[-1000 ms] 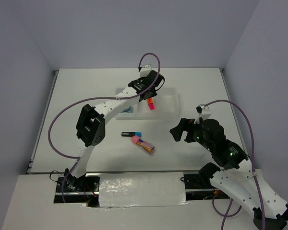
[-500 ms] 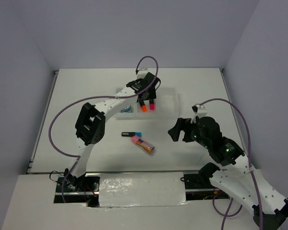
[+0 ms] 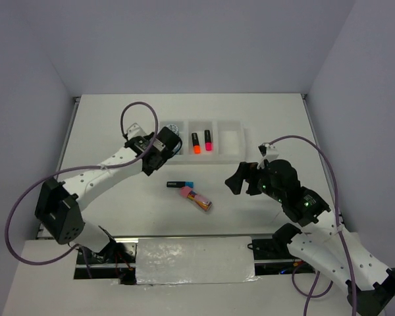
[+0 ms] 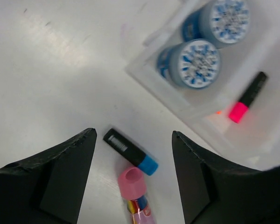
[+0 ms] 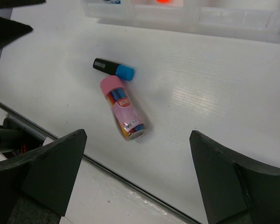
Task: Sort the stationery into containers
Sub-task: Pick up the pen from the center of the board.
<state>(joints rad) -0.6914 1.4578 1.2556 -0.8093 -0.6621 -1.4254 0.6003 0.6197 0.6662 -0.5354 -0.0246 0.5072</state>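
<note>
Mid-frame in the top view, the blue-capped marker (image 3: 180,185) lies horizontal, cap pointing right; the bundle (image 3: 197,199) just below slants, pink cap upper-left. Left gripper (image 4: 133,137) and right gripper (image 5: 137,135) both gape empty.

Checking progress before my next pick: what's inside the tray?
The tray's left compartment holds two patterned discs, largely hidden overhead by the left gripper but clear from its wrist camera. Middle holds the orange-capped marker and pink-capped marker side by side. Right compartment looks empty.
</note>
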